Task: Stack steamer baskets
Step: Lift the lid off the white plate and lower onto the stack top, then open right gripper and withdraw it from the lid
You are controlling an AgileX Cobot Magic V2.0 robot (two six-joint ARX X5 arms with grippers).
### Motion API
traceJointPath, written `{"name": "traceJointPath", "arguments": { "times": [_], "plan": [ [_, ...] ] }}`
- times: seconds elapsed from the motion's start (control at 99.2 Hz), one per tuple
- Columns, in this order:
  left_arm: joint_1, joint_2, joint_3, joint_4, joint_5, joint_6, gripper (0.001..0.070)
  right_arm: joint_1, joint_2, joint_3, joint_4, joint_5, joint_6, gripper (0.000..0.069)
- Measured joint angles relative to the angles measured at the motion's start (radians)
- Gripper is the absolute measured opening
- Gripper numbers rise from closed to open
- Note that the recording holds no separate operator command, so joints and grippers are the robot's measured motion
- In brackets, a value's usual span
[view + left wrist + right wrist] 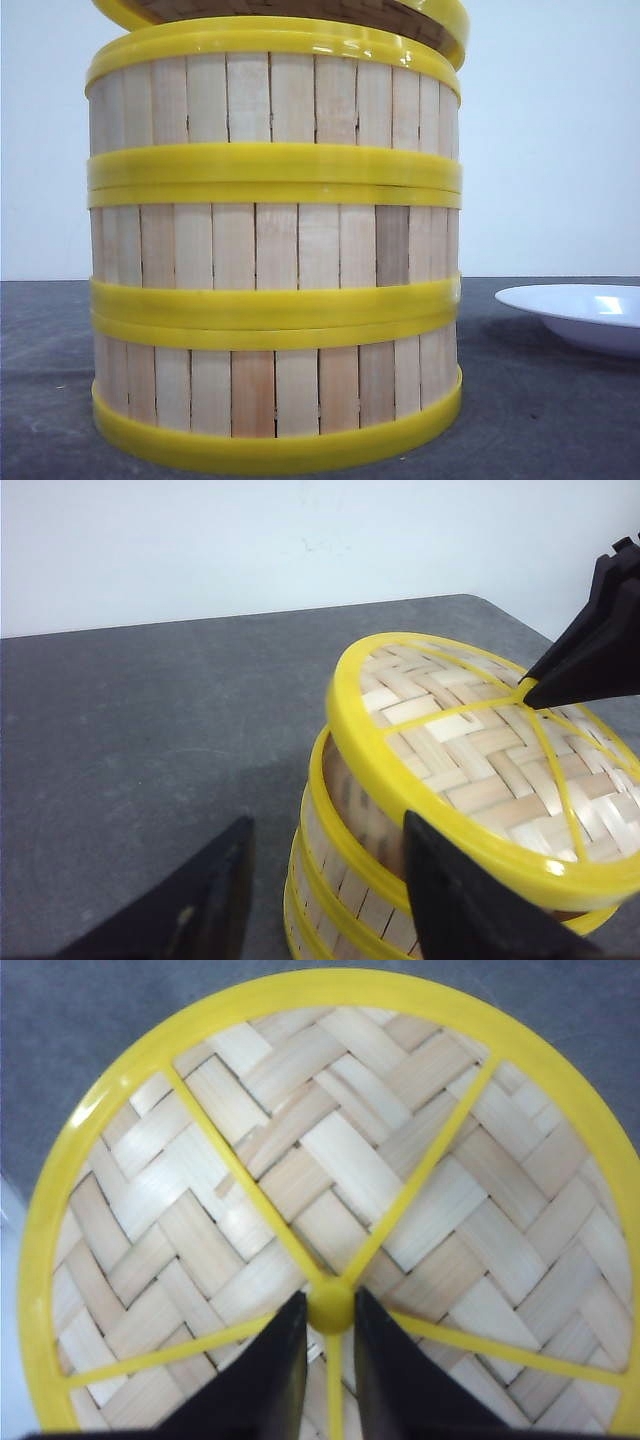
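Note:
Three steamer baskets stand stacked in one column: the bottom one [270,390], the middle one [270,245] and the top one [270,100]. A flat woven lid [330,1160] with a yellow rim sits tilted over the top basket, its edge [440,20] showing at the top of the front view. My right gripper [330,1305] is shut on the lid's small yellow centre knob. My left gripper [328,825] is open beside the stack [345,880]. One of its fingers is in front of the top basket and the lid rim in the wrist view, touching neither, the other is over bare table.
A white plate [590,315] lies on the dark grey table [150,730] to the right of the stack. A pale wall stands behind the table's far edge.

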Motion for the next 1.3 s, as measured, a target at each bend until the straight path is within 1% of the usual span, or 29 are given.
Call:
{"name": "traceJointPath", "arguments": {
  "times": [0.323, 0.736, 1.301],
  "plan": [
    [0.0, 0.0, 0.0, -0.001, 0.0, -0.001, 0.0275, 0.002, 0.017, 0.0, -0.009, 0.032, 0.0, 0.0049],
    [0.0, 0.0, 0.0, -0.003, 0.0, -0.001, 0.0275, 0.016, 0.058, 0.0, -0.032, 0.035, 0.0, 0.0049],
    [0.0, 0.0, 0.0, -0.003, 0.0, -0.001, 0.0275, 0.019, 0.073, 0.0, -0.013, 0.046, 0.0, 0.0048]
  ]
}}
